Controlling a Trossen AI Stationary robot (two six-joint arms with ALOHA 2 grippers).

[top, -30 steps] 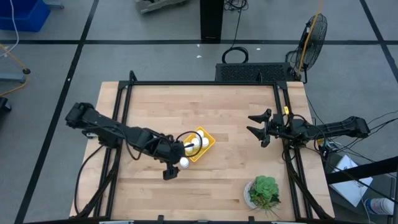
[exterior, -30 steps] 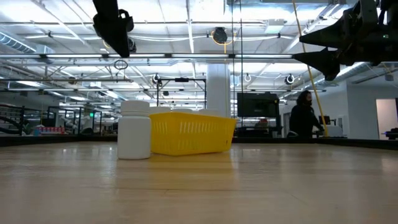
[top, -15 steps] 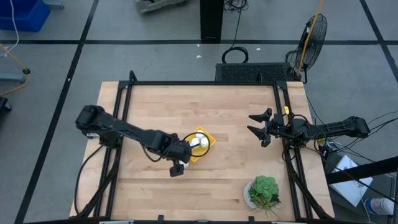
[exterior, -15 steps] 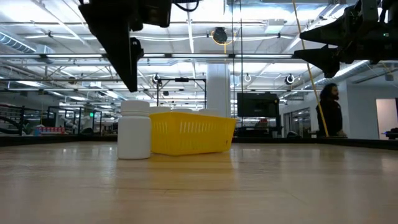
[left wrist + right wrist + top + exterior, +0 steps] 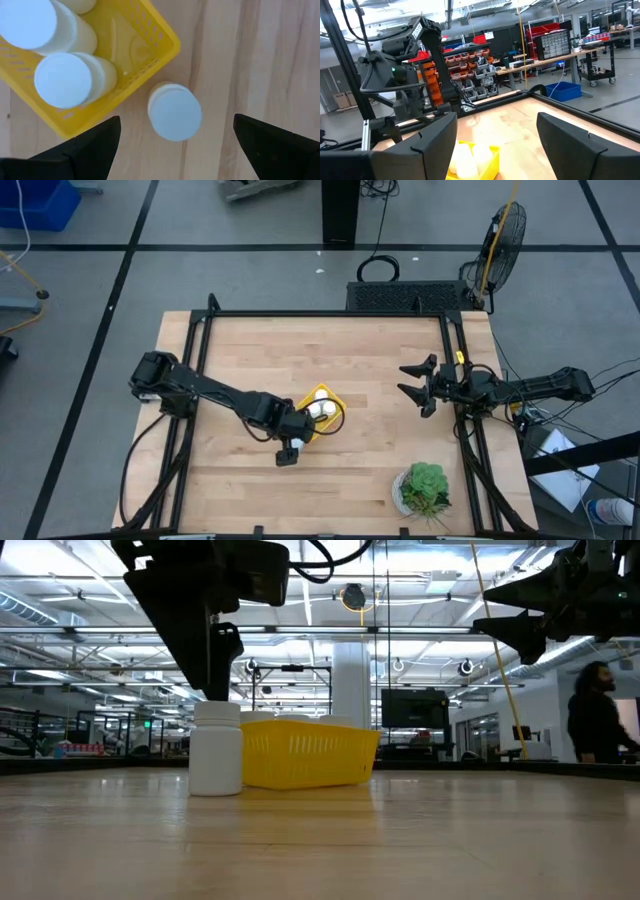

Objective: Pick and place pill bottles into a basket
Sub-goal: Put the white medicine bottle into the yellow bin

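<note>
Pill bottle (image 5: 174,111) stands upright on the surface (image 5: 370,375), just outside the basket (image 5: 146,46) wall, with your left end effector (image 5: 175,135) above it, fingers spread wide either side. Drop straight down, keep the basket-side finger clear of the rim, close on the body below the cap. Basket holds other bottles (image 5: 70,80) already. Right end effector (image 5: 412,385) waits well apart, fingers spread. No readable labels or branding on anything.

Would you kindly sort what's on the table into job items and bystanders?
Job items: the lone pill bottle standing outside the yellow basket, the bottles in the basket, the open left tool above the lone bottle.
Bystanders: potted plant, open right tool waiting at the table's right side.
</note>
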